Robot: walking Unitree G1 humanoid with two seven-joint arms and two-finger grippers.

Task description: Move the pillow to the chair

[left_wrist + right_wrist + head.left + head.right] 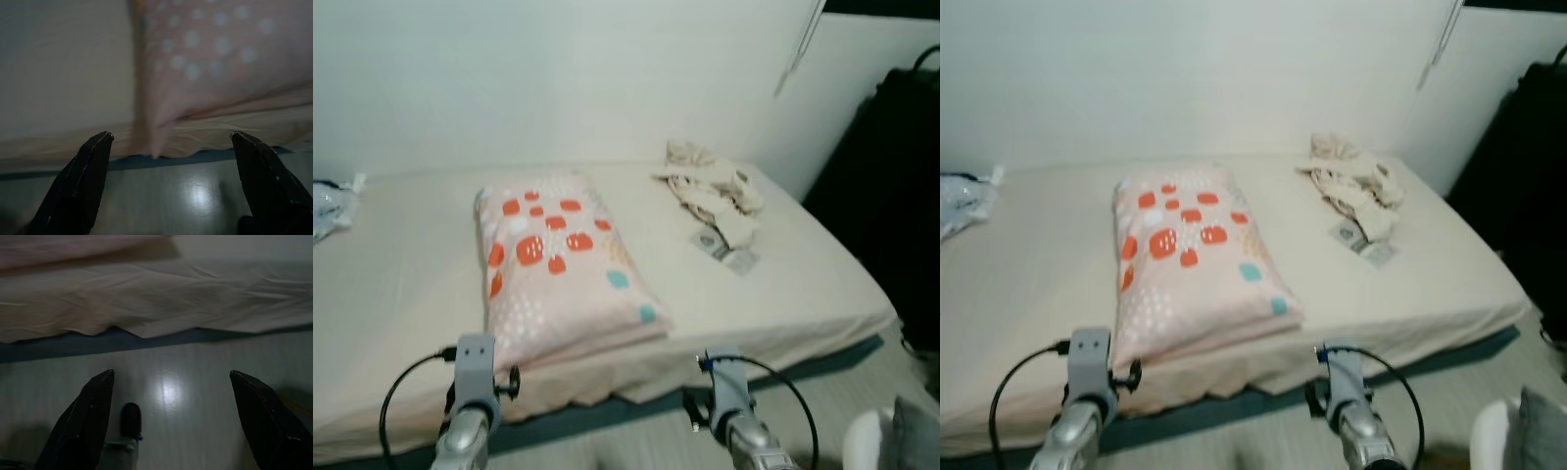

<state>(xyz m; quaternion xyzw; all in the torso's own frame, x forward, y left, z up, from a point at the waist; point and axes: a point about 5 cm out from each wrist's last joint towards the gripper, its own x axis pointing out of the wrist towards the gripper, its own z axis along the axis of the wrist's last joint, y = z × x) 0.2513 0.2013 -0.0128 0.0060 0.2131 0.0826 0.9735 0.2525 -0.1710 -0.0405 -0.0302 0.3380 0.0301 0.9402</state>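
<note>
A pink pillow (558, 264) with orange, white and teal spots lies lengthwise on the beige bed (803, 284), its near end at the bed's front edge. Both arms are raised low in front of the bed: the left wrist (475, 377) just before the pillow's near left corner, the right wrist (729, 387) off its near right corner. In the left wrist view my left gripper (171, 142) is open, its fingers (80, 181) wide apart, facing the pillow's corner (156, 132). My right gripper (171, 379) is open too, over the floor before the bed edge.
A crumpled cream cloth (715, 191) and a small packet (724, 250) lie on the bed's far right. A pale bag (328, 206) sits at the left edge. A dark object (891, 186) stands right of the bed. A white and grey item (891, 436) is at lower right.
</note>
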